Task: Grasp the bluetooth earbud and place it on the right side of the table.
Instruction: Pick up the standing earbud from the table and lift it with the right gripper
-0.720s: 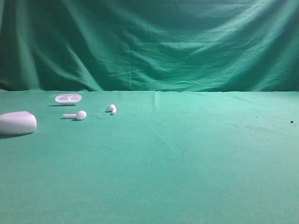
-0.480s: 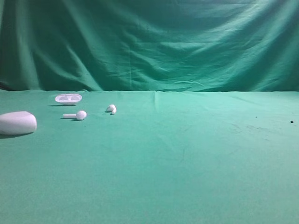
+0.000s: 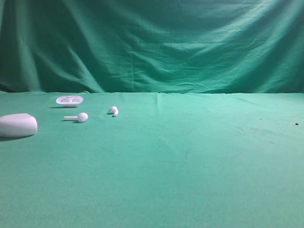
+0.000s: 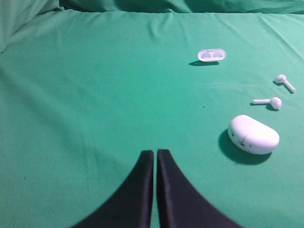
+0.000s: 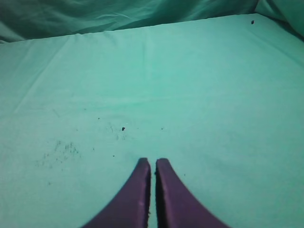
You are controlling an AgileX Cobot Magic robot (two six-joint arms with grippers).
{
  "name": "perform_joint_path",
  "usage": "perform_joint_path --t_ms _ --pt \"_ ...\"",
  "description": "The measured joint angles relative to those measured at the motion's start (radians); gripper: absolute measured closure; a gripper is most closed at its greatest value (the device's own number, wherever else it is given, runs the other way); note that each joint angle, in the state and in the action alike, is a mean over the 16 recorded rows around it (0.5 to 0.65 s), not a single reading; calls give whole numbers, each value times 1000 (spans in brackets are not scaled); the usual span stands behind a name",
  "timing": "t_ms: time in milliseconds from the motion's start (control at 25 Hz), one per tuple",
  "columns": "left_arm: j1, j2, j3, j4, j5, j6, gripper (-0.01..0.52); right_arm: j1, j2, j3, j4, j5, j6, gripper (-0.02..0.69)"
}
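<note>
The bluetooth earbud (image 3: pixel 113 111), a tiny white lump with a stubby stem, lies on the green table (image 3: pixel 190 161) at the back left. In the left wrist view it (image 4: pixel 283 81) lies far right, well ahead of my left gripper (image 4: pixel 155 153). That gripper is shut and empty, low over bare cloth. My right gripper (image 5: pixel 153 161) is shut and empty over the table's right side (image 5: pixel 190 85), where the earbud does not show. Neither gripper shows in the exterior view.
A long-stemmed white earbud (image 3: pixel 77 117) (image 4: pixel 269 101) lies left of the small one. A shallow oval white tray (image 3: pixel 69 100) (image 4: pixel 211 55) sits behind it. A rounded white case shell (image 3: pixel 17 125) (image 4: pixel 253 135) rests at the left edge. The green backdrop (image 3: pixel 152 42) hangs behind.
</note>
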Motion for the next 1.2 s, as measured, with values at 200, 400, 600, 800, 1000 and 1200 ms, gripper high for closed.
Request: perform_joint_path --t_ms 200,400,600,800,1000,1200 --pt "0 0 0 0 0 0 514 0 0 1 37 -113 11 665" --pt "0 0 0 0 0 0 514 0 13 -32 70 -208 13 665" --pt "0 0 0 0 0 0 514 0 93 -143 91 -188 3 665" --pt "0 0 0 0 0 0 514 0 236 -296 85 -43 -18 665" --pt "0 0 0 0 0 0 514 1 422 -445 91 130 -68 665" --pt "0 0 0 0 0 0 514 27 625 -567 117 257 -148 665"
